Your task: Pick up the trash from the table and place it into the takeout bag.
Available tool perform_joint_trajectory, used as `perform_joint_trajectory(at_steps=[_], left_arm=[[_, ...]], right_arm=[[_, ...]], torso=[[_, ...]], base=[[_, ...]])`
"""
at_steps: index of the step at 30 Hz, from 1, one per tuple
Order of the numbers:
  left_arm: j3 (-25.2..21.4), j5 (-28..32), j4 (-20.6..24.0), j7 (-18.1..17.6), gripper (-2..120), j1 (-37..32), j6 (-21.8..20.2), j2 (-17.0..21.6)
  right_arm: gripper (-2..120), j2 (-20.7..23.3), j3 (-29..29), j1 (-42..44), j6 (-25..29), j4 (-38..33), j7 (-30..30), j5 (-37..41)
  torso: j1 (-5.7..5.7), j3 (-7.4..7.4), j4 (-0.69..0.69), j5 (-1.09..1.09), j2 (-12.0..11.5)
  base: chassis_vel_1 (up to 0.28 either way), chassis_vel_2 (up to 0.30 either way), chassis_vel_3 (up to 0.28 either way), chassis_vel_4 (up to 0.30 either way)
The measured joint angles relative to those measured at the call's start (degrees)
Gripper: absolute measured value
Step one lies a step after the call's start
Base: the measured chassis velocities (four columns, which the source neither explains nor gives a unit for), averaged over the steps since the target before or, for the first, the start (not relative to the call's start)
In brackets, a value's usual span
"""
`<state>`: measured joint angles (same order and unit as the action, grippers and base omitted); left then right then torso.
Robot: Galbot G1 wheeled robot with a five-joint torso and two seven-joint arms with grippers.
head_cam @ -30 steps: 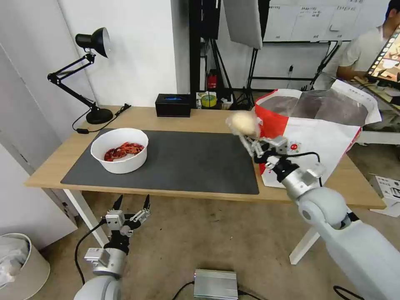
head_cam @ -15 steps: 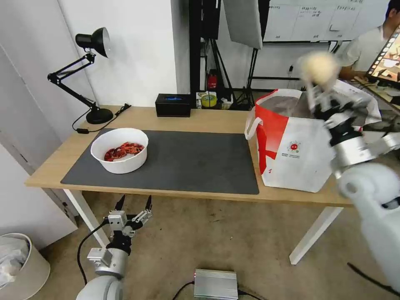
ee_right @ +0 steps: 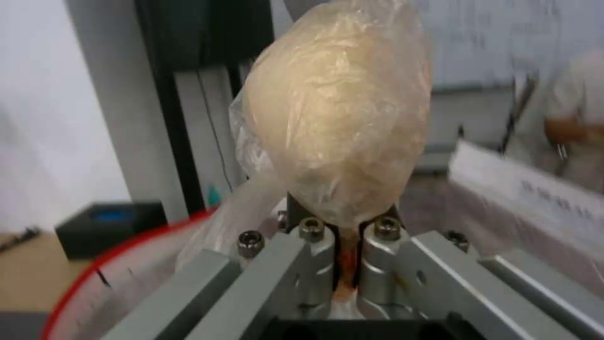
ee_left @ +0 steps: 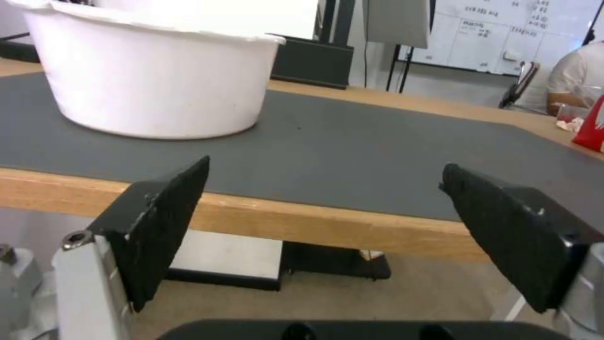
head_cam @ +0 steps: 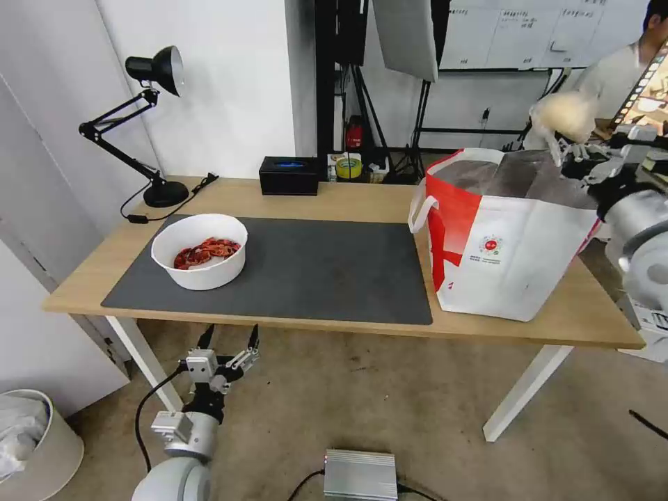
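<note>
The right arm reaches up and out to the robot's right, wrist raised, its right gripper (head_cam: 561,149) pointing level forward — the two fingers (ee_right: 314,264) pinched nearly together on the neck of a small bag (ee_right: 337,108), whose bulk stands above the fingertips. The left arm hangs low in front of the base, its left gripper (head_cam: 229,342) aimed level forward, the two dark pads (ee_left: 167,222) spread wide with nothing between them.

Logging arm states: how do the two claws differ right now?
The left claw hangs open and empty in front of the table edge; the right claw is shut on the small clear bag. The left sits low near the bowl; the right is raised over the takeout bag.
</note>
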<state>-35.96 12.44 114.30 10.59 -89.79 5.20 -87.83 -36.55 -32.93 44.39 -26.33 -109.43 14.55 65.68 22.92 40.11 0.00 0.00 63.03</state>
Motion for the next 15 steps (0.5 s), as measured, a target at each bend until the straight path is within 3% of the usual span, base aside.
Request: perform_joint_trajectory(at_steps=[2, 11, 15], left_arm=[[-0.20, 0.26, 0.23, 0.01, 100, 0.09, 0.01, 0.12], [-0.72, 0.69, 0.72, 0.04, 100, 0.04, 0.01, 0.25], [-0.78, 0.69, 0.72, 0.06, 100, 0.02, 0.01, 0.19]], right_arm=[[1, 0.32, 0.55, -2.33, -4.27, 0.85, 3.46, 3.99], [1, 0.09, 1.47, -5.72, -10.01, 2.59, 9.79, 11.65], [14, -0.29, 1.59, -5.70, -10.91, 2.72, 10.29, 12.24]], torso=[[0.00, 0.00, 0.01, 0.00, 0.00], [0.00, 0.00, 0.01, 0.00, 0.00], [0.00, 0.00, 0.00, 0.00, 0.00]], base=[[0.000, 0.000, 0.000, 0.000], [0.000, 0.000, 0.000, 0.000], [0.000, 0.000, 0.000, 0.000]])
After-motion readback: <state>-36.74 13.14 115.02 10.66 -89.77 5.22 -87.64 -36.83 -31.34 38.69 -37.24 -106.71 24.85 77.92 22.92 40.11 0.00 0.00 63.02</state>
